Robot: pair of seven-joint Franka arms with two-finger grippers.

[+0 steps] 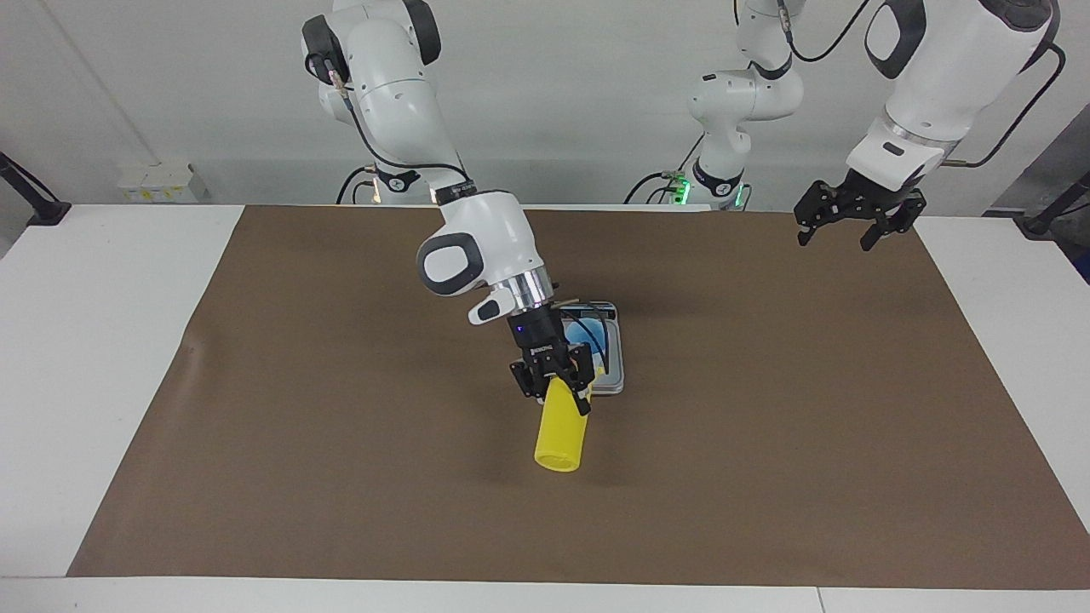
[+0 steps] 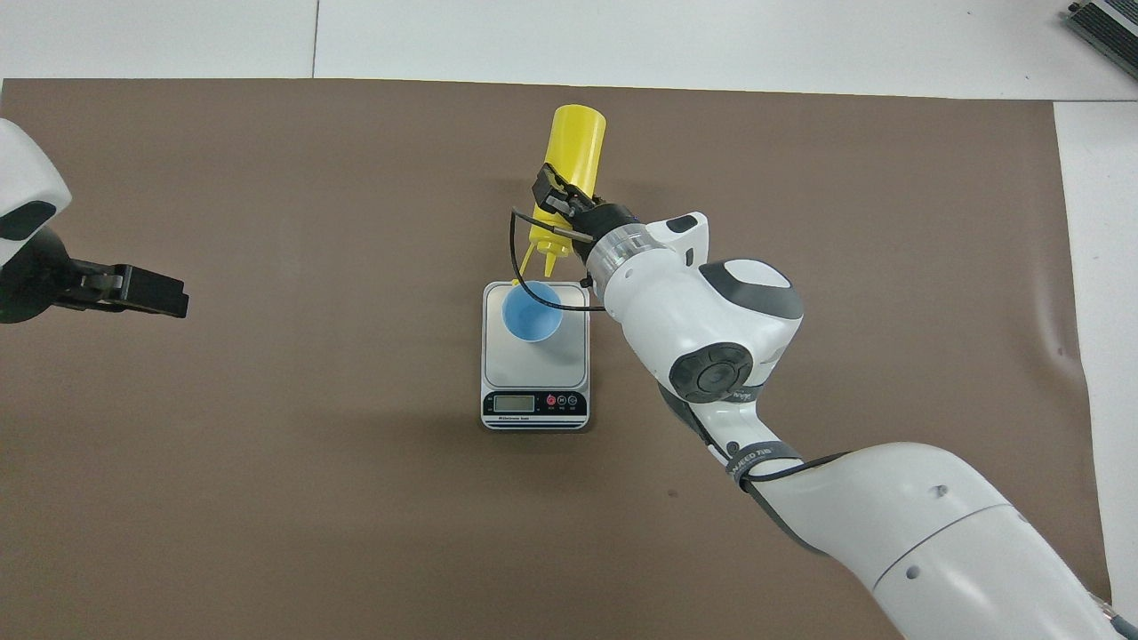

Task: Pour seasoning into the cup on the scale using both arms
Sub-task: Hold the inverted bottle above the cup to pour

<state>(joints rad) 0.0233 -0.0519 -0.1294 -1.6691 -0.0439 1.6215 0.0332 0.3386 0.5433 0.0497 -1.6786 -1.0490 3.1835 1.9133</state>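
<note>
My right gripper (image 1: pixel 558 385) (image 2: pixel 558 197) is shut on the seasoning, a yellow squeeze bottle (image 1: pixel 559 436) (image 2: pixel 578 142). The bottle is held in the air and tilted, base up and nozzle pointing down toward the light blue cup (image 2: pixel 532 313) (image 1: pixel 591 334). Its tethered cap dangles at the cup's rim. The cup stands on the silver-grey scale (image 2: pixel 573 360) (image 1: pixel 615 368), whose display strip is at the edge nearest the robots. In the facing view the gripper hides much of the cup. My left gripper (image 1: pixel 855 218) (image 2: pixel 133 292) waits open and empty in the air, over the left arm's end of the table.
A brown mat (image 2: pixel 267 462) (image 1: pixel 809 426) covers most of the white table (image 1: pixel 102 340), with the scale near its middle. A small dark device (image 2: pixel 1107 20) sits at the table's corner farthest from the robots, at the right arm's end.
</note>
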